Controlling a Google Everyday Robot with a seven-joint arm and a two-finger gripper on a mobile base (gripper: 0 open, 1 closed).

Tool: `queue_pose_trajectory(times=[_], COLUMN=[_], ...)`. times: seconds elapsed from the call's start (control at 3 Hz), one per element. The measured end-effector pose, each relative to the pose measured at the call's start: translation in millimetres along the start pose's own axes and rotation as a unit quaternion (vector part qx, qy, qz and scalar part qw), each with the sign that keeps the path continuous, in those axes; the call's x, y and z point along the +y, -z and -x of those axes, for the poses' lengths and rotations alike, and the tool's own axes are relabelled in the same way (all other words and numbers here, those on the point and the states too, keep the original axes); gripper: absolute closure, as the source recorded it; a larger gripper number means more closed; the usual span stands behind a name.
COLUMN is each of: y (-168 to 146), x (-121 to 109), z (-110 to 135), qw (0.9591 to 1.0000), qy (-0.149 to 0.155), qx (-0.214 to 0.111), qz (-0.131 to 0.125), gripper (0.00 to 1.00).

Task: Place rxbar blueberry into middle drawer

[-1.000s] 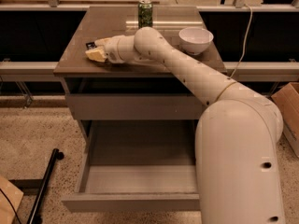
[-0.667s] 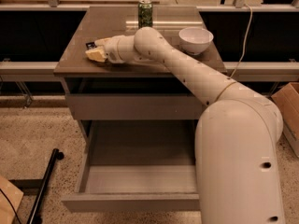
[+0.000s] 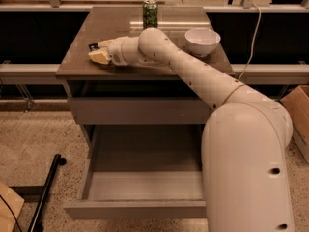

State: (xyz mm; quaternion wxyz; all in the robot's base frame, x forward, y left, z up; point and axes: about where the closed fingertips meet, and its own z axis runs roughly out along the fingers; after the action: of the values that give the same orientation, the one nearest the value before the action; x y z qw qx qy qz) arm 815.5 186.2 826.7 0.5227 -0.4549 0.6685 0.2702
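The rxbar blueberry (image 3: 93, 46) lies on the left part of the brown cabinet top (image 3: 77, 62); only a dark corner of the packet shows, right at the tip of my gripper (image 3: 100, 51). The gripper rests low on the top at the bar, with the white arm stretching in from the lower right. Below, the middle drawer (image 3: 145, 185) is pulled out and its grey floor is bare. The arm's large base covers the drawer's right end.
A green can (image 3: 150, 14) stands at the back of the top, and a white bowl (image 3: 202, 41) sits at its right. The upper drawer front (image 3: 140, 111) is closed. A black pole (image 3: 46, 192) lies on the floor at left, and a cardboard box (image 3: 297, 115) sits at right.
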Motion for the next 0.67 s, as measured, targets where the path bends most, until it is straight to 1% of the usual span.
queue_pose_trajectory(times=[0.67], y=[0.1], x=[0.0], z=[0.3], qw=[1.0000], qy=[0.000], qx=[0.000], qz=[0.000], gripper=[1.00])
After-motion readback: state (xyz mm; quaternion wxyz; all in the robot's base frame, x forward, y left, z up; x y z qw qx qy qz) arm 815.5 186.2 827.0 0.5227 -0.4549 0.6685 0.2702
